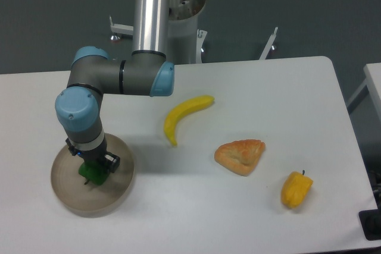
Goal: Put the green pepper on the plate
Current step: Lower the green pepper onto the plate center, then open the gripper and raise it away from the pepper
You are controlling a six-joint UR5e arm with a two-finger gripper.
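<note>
The round beige-tan shallow plate (71, 197) serves as landmark. Over its centre the black two-finger gripper (92, 168) grips the small glossy green pepper (92, 173), which sits on the plate. The pepper looks light, stiff and slippery; its body sides suit holding.

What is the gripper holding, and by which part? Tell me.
The gripper is down on the green pepper over the plate, apparently at the pepper's upper part; whether it actually grips cannot be told.

green pepper (91, 172) on plate (68, 194), end effector (93, 168) above
</note>
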